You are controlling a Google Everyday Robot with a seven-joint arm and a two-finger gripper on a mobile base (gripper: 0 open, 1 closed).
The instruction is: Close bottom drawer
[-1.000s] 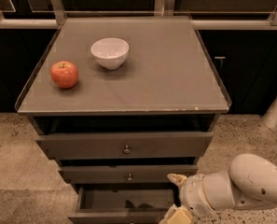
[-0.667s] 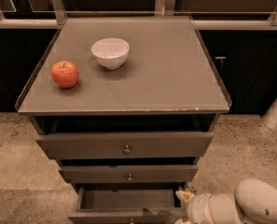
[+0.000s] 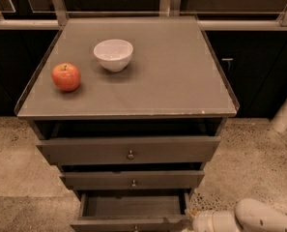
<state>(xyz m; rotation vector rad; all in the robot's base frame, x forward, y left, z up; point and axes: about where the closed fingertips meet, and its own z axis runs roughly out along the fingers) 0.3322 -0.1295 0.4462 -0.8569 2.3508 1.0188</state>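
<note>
The bottom drawer [image 3: 132,207] of the dark grey-brown cabinet is pulled out, and its inside looks empty. Its slim front [image 3: 109,223] runs along the bottom edge of the camera view, with the tiny knob just showing at the edge. My gripper [image 3: 195,219] is at the lower right, just beside the drawer's right front corner and mostly cut off by the bottom edge. The white forearm [image 3: 261,217] behind it reaches in from the right.
The mid-width drawer [image 3: 132,180] and the widest top drawer [image 3: 128,150] each stick out a little. On the cabinet top [image 3: 172,76] stand a white bowl [image 3: 113,54] and a red apple [image 3: 66,76]. A white pole [image 3: 285,111] stands on the speckled floor at the right.
My arm and gripper have dropped lower and shifted slightly right, so less of them shows. The bottom drawer stays open at about the same extent.
</note>
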